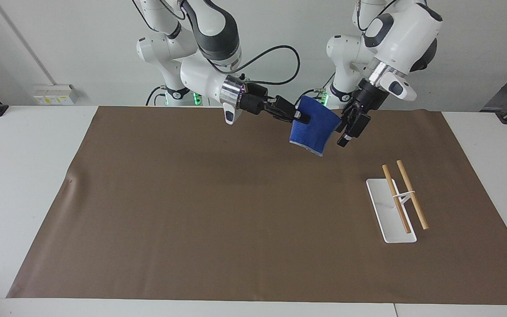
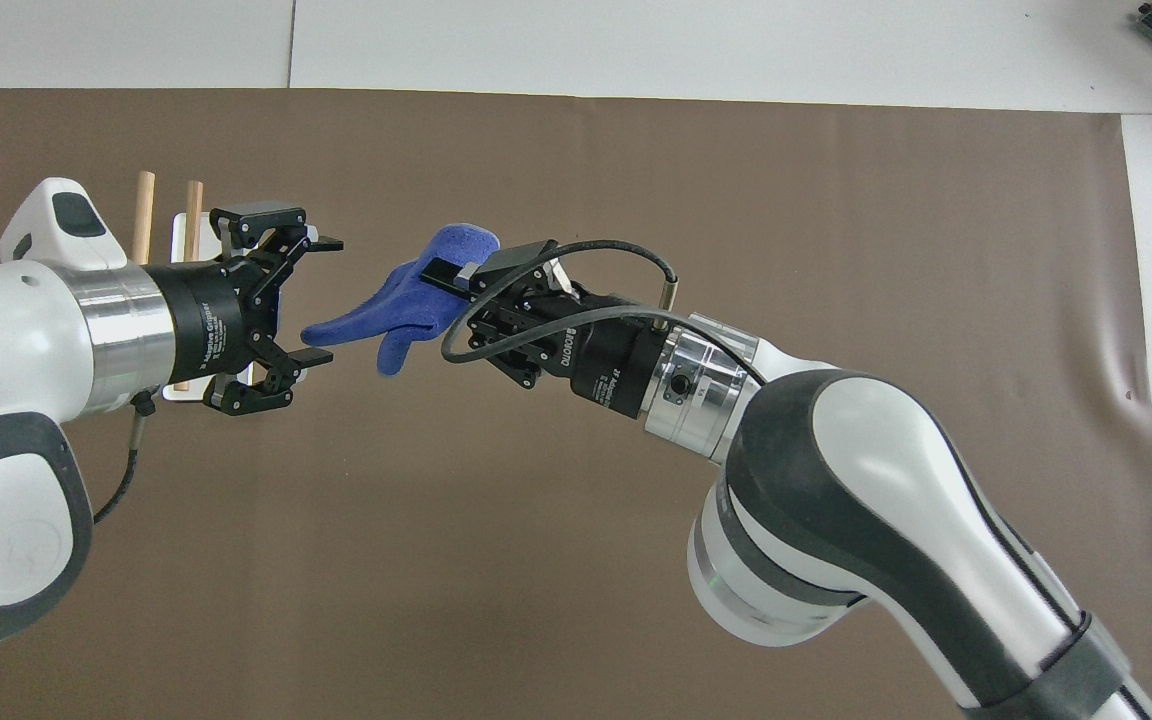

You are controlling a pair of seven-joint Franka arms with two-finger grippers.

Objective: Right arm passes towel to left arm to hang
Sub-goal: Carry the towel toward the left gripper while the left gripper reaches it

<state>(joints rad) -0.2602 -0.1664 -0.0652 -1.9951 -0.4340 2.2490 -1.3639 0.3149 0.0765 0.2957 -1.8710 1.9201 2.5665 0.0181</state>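
Right gripper clamps blue towel mid-air, free corner offered between left gripper's wide-open, empty jaws for handover.

A mat covers most of the tabletop. The towel hangs in the air over the middle of the mat, about midway between the two arms' ends. The right hand grips it from the right arm's side; the left hand is just beside the towel's free edge on the left arm's side, one fingertip right at that edge. A rack stands on the mat toward the left arm's end, farther from the robots than the towel.
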